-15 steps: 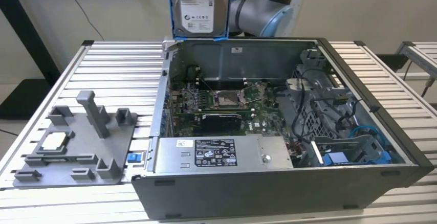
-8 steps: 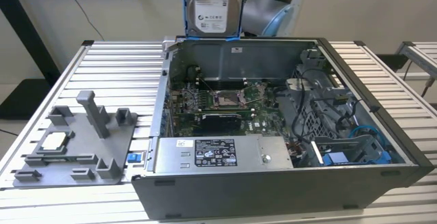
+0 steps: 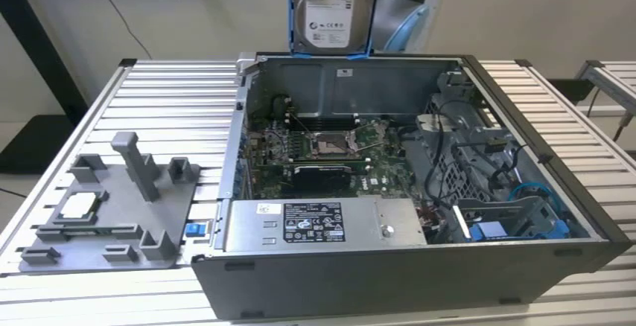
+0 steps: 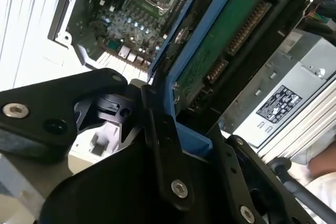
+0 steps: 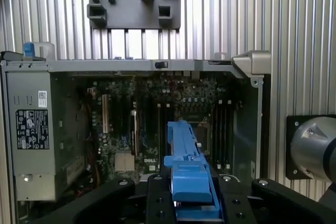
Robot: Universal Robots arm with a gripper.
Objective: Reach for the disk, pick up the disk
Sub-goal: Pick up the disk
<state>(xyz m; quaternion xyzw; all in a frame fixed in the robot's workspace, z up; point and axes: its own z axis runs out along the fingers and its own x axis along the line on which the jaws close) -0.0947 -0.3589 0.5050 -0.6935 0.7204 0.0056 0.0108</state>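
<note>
- The disk [image 3: 332,10] hangs upright above the back wall of the open case [image 3: 398,192], clear of everything inside it; by this the pick-up looks done.
- In the second wrist view the fingers [image 4: 157,129] are closed on the disk's blue bracket [image 4: 189,72], one black finger pressed flat against the bracket's end. Gripping the frame rather than the drive body keeps the pads off the green circuit board [image 4: 220,40].
- In the first wrist view the bracket [image 5: 190,169] stands edge-on between the black finger blocks, so the hold is across its thin side, which suits a flat, slab-like thing.
- The case lies on its side in the middle of the bench [image 3: 159,103] with its side panel off, leaving the motherboard [image 3: 318,147] and the power supply [image 3: 318,225] open from above, presumably for the arm to get in.
- A grey fixture [image 3: 109,207] sits at the bench's corner on the exterior view's left, well apart from the case; a small square chip [image 3: 80,205] rests on it.
</note>
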